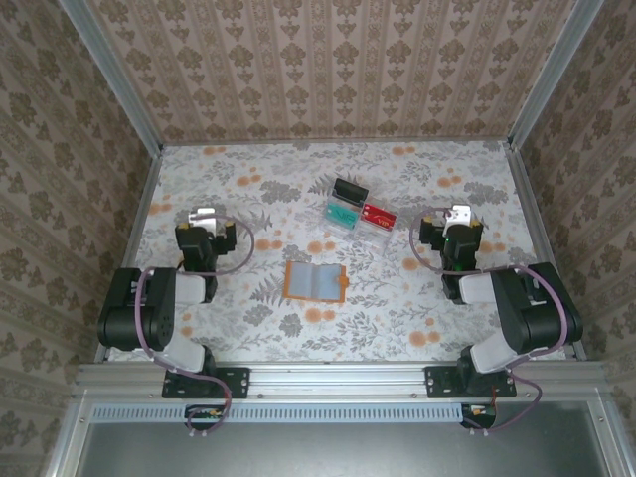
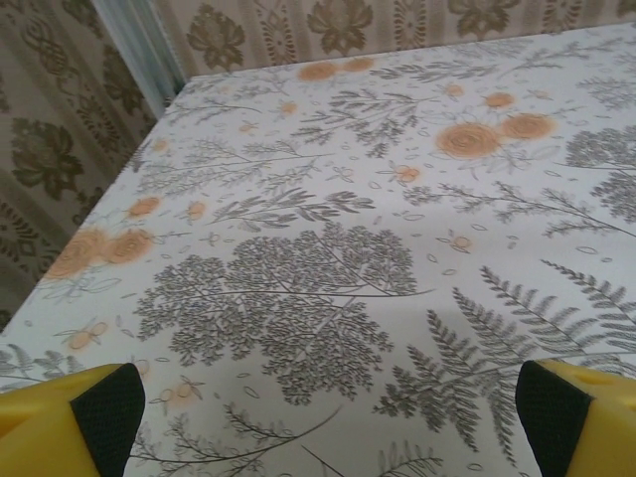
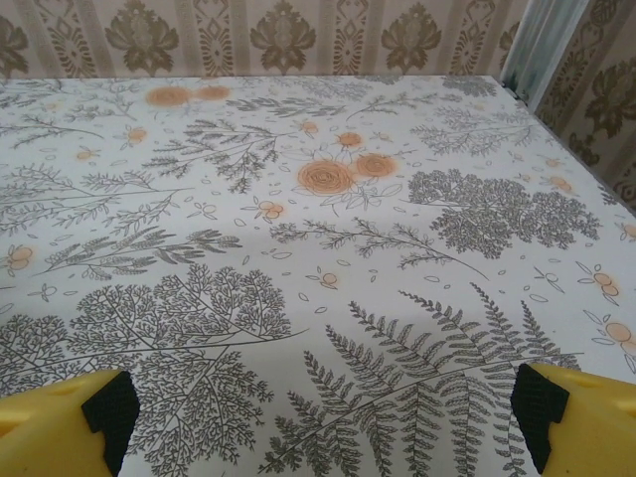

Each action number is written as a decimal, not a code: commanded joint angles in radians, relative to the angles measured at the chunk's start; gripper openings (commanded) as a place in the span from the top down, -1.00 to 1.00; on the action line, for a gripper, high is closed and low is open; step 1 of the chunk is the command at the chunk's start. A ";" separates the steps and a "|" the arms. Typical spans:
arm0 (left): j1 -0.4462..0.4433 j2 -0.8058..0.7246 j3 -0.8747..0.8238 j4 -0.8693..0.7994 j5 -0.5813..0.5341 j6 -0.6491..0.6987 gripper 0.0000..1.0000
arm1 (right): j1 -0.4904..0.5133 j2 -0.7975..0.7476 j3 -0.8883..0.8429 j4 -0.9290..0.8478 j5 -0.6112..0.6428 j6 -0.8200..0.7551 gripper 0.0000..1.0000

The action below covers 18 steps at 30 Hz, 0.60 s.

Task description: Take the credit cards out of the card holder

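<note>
since the credit cards point(image 1: 342, 214) still sat in the clear card holder beyond the open orange-edged item point(image 1: 315, 281) at mid-surface, the job looked not yet done. left pincer point(image 1: 204, 217) and right pincer point(image 1: 457, 214) hung spread, empty, flanking them, likely parked.

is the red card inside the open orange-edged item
No, the red card sits farther back on the table, in the clear card holder.

My arms point(image 1: 149, 313) are black and blocky, each trailed by a looping mauve cable point(image 1: 250, 243). My fingers point(image 2: 40, 422) are bright yellow with black pads point(image 2: 109, 417) on their inner faces. Pale grey collars point(image 1: 187, 350) sit above my black bases point(image 1: 204, 382).
</note>
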 commanded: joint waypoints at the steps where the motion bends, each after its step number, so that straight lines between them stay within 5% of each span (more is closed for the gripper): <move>1: 0.006 0.001 0.015 -0.010 -0.030 -0.018 -1.00 | -0.009 0.002 0.018 0.002 0.001 0.029 -0.99; 18: 0.038 0.000 0.037 -0.056 0.088 -0.014 -1.00 | -0.015 0.003 0.022 -0.006 -0.009 0.033 -0.99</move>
